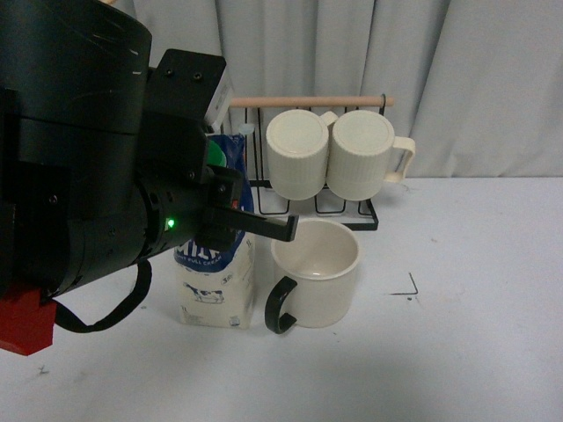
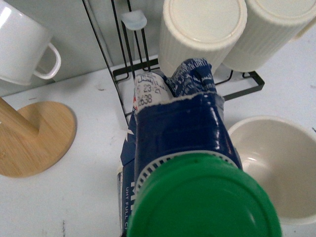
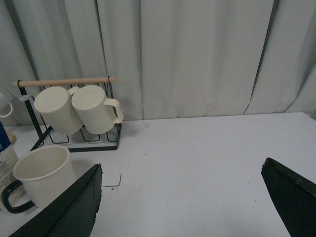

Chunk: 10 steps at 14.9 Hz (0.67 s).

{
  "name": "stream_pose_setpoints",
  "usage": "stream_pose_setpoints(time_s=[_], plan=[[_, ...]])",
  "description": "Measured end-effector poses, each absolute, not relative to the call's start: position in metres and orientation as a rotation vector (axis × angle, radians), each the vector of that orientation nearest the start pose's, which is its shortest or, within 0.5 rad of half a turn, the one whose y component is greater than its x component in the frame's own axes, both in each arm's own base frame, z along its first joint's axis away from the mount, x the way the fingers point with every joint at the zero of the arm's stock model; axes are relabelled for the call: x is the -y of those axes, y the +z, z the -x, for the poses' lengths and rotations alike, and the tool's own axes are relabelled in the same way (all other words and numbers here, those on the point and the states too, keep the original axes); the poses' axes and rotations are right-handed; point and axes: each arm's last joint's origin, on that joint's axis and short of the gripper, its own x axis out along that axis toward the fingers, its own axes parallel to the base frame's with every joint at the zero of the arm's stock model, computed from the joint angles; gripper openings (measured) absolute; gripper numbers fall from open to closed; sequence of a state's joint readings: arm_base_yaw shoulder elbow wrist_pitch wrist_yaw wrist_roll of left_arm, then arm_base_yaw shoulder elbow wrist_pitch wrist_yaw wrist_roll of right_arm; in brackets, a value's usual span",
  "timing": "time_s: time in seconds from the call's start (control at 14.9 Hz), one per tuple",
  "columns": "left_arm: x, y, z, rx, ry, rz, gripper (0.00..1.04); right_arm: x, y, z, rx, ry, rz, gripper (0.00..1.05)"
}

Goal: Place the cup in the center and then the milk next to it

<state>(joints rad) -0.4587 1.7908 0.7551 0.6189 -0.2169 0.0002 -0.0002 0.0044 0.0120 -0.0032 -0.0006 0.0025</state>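
Note:
The milk (image 1: pixel 215 294), a carton with a blue top and cream bottom, stands upright just left of the cup (image 1: pixel 315 274), with its base at table level. The cup is a smooth cream mug whose black handle points to the front left. My left gripper (image 1: pixel 236 218) is shut on the carton's upper part, and one black finger (image 1: pixel 268 227) reaches over the cup's rim. In the left wrist view the green cap (image 2: pixel 202 197) and blue top of the milk (image 2: pixel 177 126) fill the lower middle of the frame, with the cup (image 2: pixel 279 168) beside them. My right gripper (image 3: pixel 182 197) hangs open over bare table, away from the cup (image 3: pixel 44 173).
A black wire rack (image 1: pixel 352 211) with a wooden bar holds two ribbed cream mugs (image 1: pixel 339 154) right behind the cup. A small white mug (image 2: pixel 22 47) hangs over a round wooden base (image 2: pixel 34 136) to the left. Grey curtains close the back.

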Motion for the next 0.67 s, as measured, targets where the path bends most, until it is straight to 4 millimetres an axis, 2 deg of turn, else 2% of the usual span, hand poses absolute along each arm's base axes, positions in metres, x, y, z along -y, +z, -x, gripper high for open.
stream_pose_setpoints(time_s=[0.2, 0.33, 0.47, 0.67], plan=[[0.146, 0.144, -0.309, -0.418, -0.245, -0.095, 0.44, 0.0, 0.167, -0.097, 0.004, 0.0, -0.002, 0.98], [0.144, 0.151, -0.306, -0.427, -0.257, -0.057, 0.6, 0.0, 0.167, -0.097, 0.004, 0.0, -0.002, 0.98], [0.141, 0.174, -0.296, -0.409, -0.274, 0.018, 0.8, 0.0, 0.167, -0.097, 0.004, 0.0, -0.002, 0.98], [0.135, 0.204, -0.272, -0.365, -0.304, 0.099, 1.0, 0.0, 0.167, -0.097, 0.004, 0.0, -0.002, 0.98]])
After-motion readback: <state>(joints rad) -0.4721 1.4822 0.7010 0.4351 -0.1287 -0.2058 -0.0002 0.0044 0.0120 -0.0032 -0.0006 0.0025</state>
